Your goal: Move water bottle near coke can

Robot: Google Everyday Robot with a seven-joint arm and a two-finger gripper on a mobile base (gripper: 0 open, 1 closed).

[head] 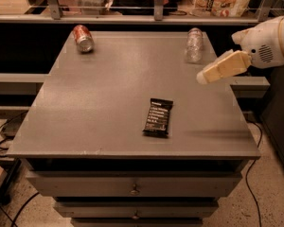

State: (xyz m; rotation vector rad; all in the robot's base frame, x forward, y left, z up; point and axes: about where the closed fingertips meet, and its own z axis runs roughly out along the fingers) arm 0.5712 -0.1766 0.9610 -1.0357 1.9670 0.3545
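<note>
Looking at this one, we'd call it the approach step, nothing grabbed yet. The water bottle (194, 45) is lying on its side at the far right of the grey table (109, 93), well apart from the coke can (83, 38), which is also on its side over at the far left corner. So the whole carry is left to do.

The gripper (206, 75) hangs over the right edge of the table, near the bottle on its near-right side, not touching it. It holds nothing as far as we see, and honestly we can't tell if it's set wide or narrow from this angle.

What we reckon the next move needs:
- come in over the bottle's ribbed middle and line up across its width, not along it
- drop low enough to close on a thing that's lying flat and looks like it'd roll
- squeeze gently, since that crinkled plastic probably gives

Then it's a lift and a long trip left along the far edge. The black snack bar (158, 117) sits mid-table toward the front, so we'd guess it's out of the path.
</note>
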